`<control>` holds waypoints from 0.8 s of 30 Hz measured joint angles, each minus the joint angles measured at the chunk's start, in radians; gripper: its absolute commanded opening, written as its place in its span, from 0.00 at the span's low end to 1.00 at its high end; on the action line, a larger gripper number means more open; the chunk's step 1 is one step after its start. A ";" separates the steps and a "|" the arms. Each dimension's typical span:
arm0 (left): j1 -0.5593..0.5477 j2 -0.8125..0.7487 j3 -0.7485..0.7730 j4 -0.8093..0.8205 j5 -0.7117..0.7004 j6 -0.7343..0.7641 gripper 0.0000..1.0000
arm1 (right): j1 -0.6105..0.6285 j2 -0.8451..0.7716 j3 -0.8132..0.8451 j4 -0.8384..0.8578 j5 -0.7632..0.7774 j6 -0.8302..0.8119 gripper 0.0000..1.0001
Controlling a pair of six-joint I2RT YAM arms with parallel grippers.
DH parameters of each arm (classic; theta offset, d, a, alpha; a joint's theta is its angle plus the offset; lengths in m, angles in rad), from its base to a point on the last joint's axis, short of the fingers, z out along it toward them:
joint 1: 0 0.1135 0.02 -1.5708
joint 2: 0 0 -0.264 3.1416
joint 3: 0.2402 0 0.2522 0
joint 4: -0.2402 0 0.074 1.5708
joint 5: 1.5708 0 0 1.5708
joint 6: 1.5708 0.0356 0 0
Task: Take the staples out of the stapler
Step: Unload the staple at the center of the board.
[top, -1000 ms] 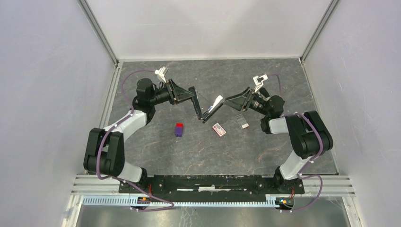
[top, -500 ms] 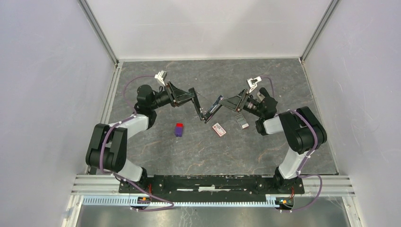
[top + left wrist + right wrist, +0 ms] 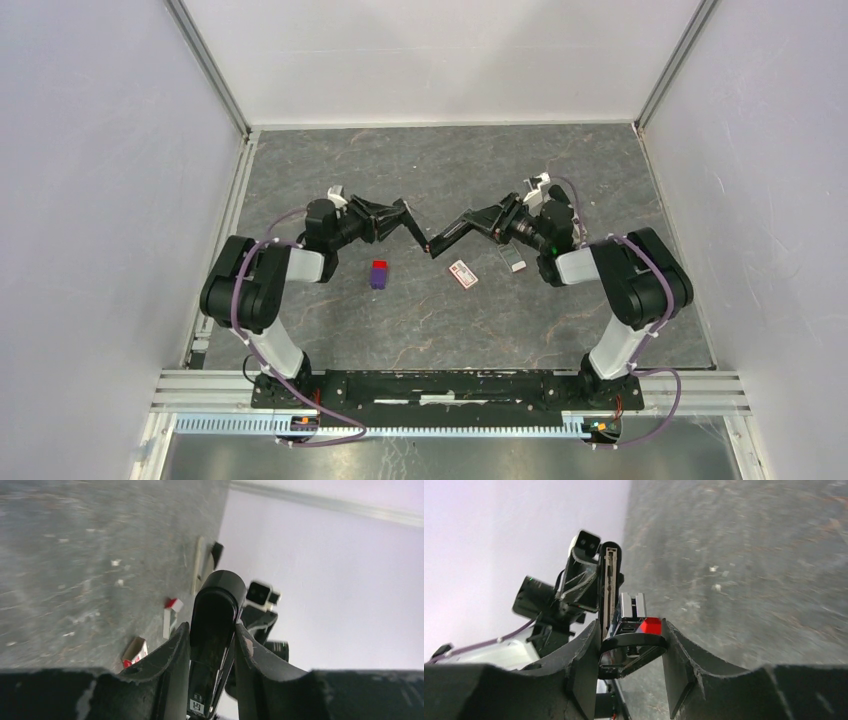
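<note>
The black stapler (image 3: 437, 246) hangs opened in a V between both arms above the table's middle. My left gripper (image 3: 408, 222) is shut on its black bar; in the left wrist view the bar (image 3: 215, 600) is pinched between both fingers of that gripper (image 3: 212, 627). My right gripper (image 3: 464, 222) holds the other leg. In the right wrist view the leg's rounded black end (image 3: 634, 641) spans from pad to pad of the gripper (image 3: 630, 625), with the beige rail (image 3: 610, 580) rising behind it. I cannot pick out the staples.
A red-and-white little box (image 3: 462, 273) lies just near of the stapler, and a small grey-and-black piece (image 3: 511, 257) lies to its right. A red-and-purple block (image 3: 378, 273) sits to the left. White walls and metal posts enclose the grey table (image 3: 420, 330).
Both wrists have dropped lower and come nearer, carrying the stapler down. The right gripper has closed from wide open onto the stapler's second leg. The left grip is unchanged.
</note>
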 measured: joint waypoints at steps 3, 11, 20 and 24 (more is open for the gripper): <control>-0.001 0.002 -0.027 -0.066 -0.101 -0.062 0.02 | 0.000 -0.046 0.001 -0.160 0.079 -0.037 0.00; -0.002 -0.007 0.040 -0.482 -0.354 -0.198 0.02 | 0.031 -0.077 0.100 -0.504 0.284 -0.093 0.00; -0.006 0.000 0.123 -0.562 -0.414 -0.225 0.02 | 0.042 0.039 0.177 -0.540 0.318 -0.093 0.00; -0.006 0.000 0.110 -0.492 -0.404 -0.215 0.16 | 0.039 0.039 0.186 -0.550 0.301 -0.094 0.00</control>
